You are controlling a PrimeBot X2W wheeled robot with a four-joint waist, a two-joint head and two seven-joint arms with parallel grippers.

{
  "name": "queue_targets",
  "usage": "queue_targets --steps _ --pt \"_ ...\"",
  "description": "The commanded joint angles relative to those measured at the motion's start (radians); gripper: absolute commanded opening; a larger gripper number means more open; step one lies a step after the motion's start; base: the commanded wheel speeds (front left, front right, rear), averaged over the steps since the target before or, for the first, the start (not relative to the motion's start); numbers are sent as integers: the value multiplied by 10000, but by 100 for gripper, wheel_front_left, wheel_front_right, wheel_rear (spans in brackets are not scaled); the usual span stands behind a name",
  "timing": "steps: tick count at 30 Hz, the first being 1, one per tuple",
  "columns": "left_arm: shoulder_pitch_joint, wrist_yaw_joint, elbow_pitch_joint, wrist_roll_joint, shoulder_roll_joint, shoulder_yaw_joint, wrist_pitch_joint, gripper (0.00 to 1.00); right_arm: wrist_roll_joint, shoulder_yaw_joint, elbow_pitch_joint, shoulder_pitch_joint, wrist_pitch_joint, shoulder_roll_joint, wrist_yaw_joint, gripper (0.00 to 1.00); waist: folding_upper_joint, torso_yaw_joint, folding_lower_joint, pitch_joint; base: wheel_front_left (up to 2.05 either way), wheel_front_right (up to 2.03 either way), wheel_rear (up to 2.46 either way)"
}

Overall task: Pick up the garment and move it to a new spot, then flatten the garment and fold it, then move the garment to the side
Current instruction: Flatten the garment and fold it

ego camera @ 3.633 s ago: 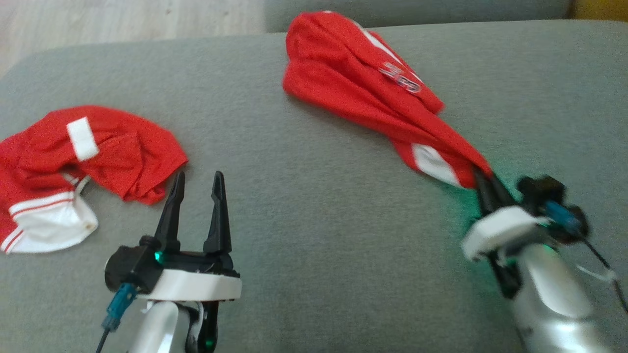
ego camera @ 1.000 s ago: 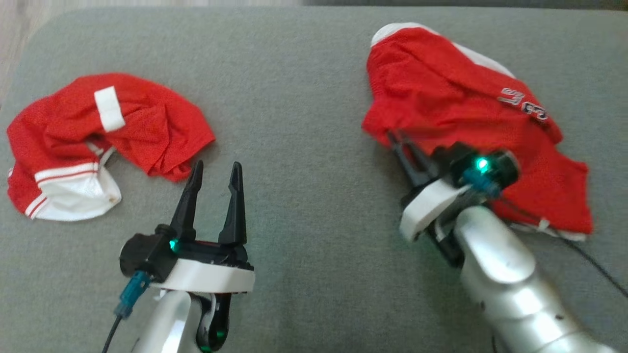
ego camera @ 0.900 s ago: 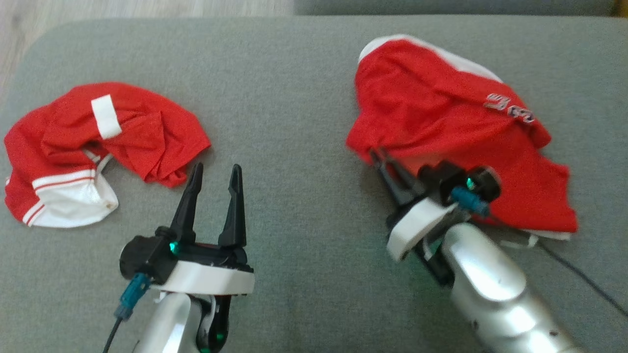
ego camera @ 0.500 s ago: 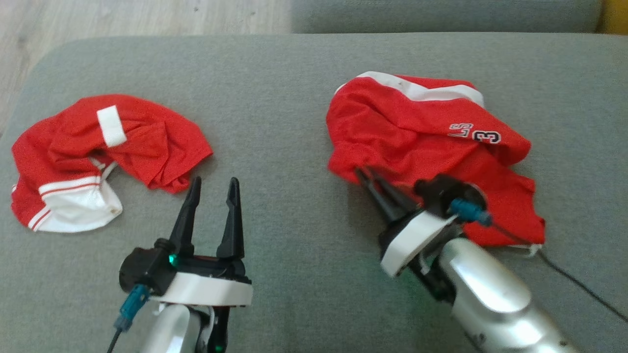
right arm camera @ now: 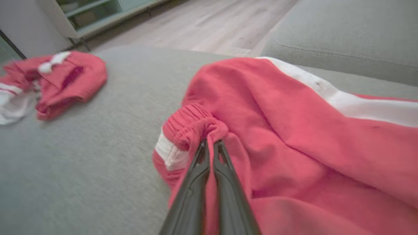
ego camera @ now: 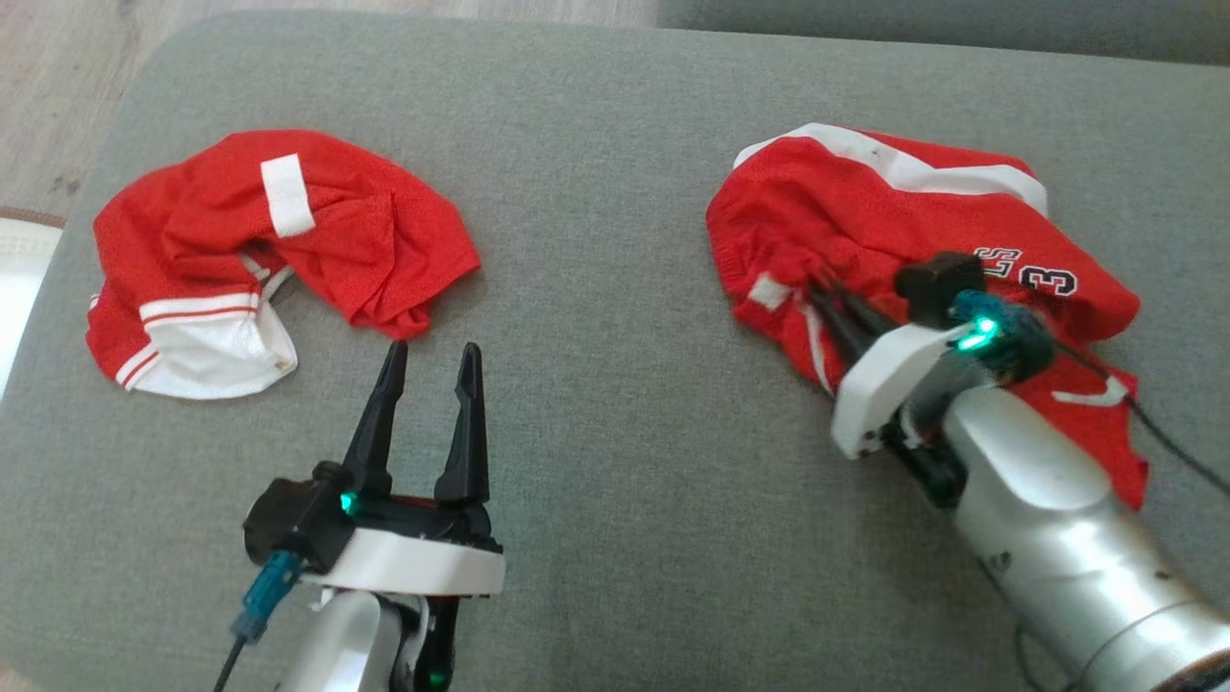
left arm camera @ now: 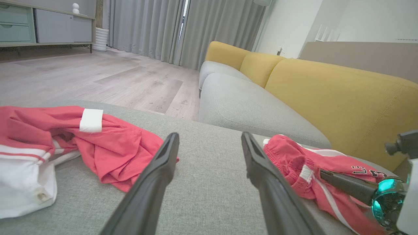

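Item: red shorts [ego camera: 865, 202], crumpled, frame right; my right pincer [ego camera: 819, 288] clamps their waistband [right arm camera: 191, 119]. My left pincer [ego camera: 430, 360] wide, empty. Outstanding, I judge: flattening, folding, setting aside.

The red shorts [ego camera: 865, 207], earlier drawn out in a long tail from 12 o'clock down to the right gripper [ego camera: 817, 286] at 4 o'clock, now lie doubled over in a heap at 2 o'clock. The gripper has swung across them. Its closed fingers [right arm camera: 196, 182] now point toward 10 o'clock and pinch the elastic waistband [right arm camera: 189, 119] at the heap's left edge. The white stripe [ego camera: 922, 171] has turned up along the far side.
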Motion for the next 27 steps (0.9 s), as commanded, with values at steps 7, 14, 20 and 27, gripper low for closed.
queue_targets --steps 7,14,20,27 --pt "-375 101 -252 -70 31 299 -80 100 -1150 -249 1397 -925 -961 352 -7 100 0 -211 0 -14 0 0 0" --pt "-247 64 -301 80 31 650 -80 100 -1875 -680 1034 -851 -1447 732 -7 100 0 -1090 0 -337 0 0 0" --pt "-79 -8 -433 273 31 1043 -80 100 -2655 -2713 -1564 594 -1470 880 -7 100 0 -2025 0 -599 0 0 0" --pt "79 -127 -605 385 31 1363 -80 100 -3453 -5208 -4941 3529 -1472 1181 -7 100 0 -2885 0 -763 0 0 0"
